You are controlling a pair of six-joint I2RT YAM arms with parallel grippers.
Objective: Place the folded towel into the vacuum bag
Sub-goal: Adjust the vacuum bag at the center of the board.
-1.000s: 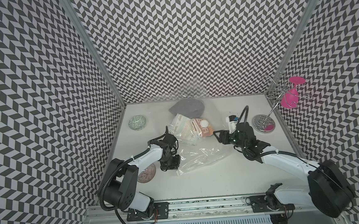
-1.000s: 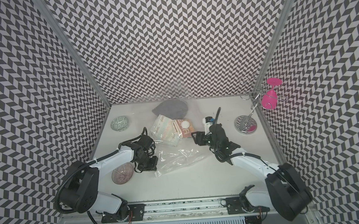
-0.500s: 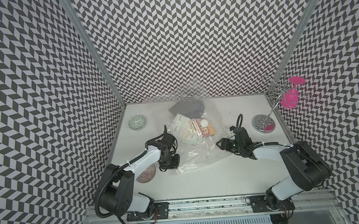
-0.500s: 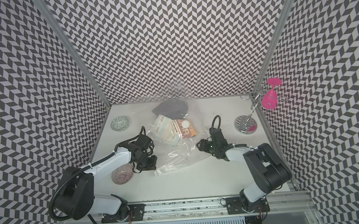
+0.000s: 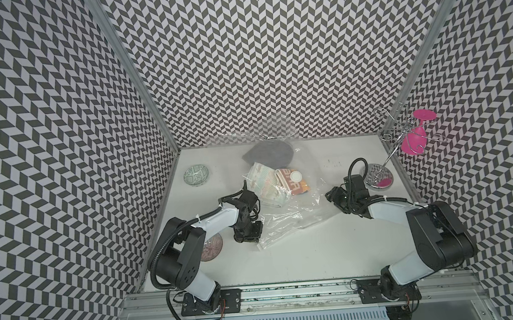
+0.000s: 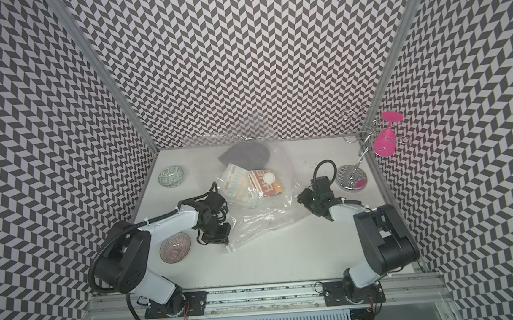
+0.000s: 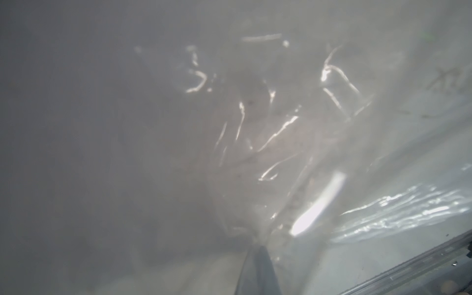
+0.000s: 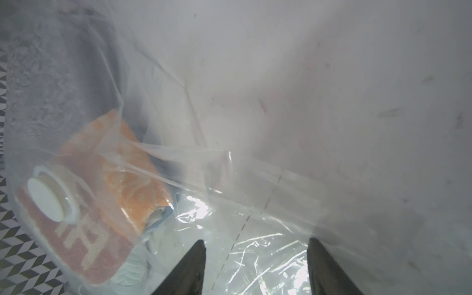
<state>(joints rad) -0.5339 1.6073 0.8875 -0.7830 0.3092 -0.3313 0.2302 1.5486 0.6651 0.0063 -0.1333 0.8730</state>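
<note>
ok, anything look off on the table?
Only the vacuum bag: it is crumpled, its far end leaning up the back wall, with the grey towel, patterned towel and orange towel bunched in a heap inside rather than flat. Nothing spilled or broken.

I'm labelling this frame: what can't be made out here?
- Left wrist view: vacuum bag film against the lens blurs everything behind it.
- Both top views: left gripper fingertips hidden under its own body.
- Right wrist view: orange towel lettering partly covered by the valve cap; grey towel cut off by the frame edge.
- A top view: brown bowl partly under the left arm.
</note>
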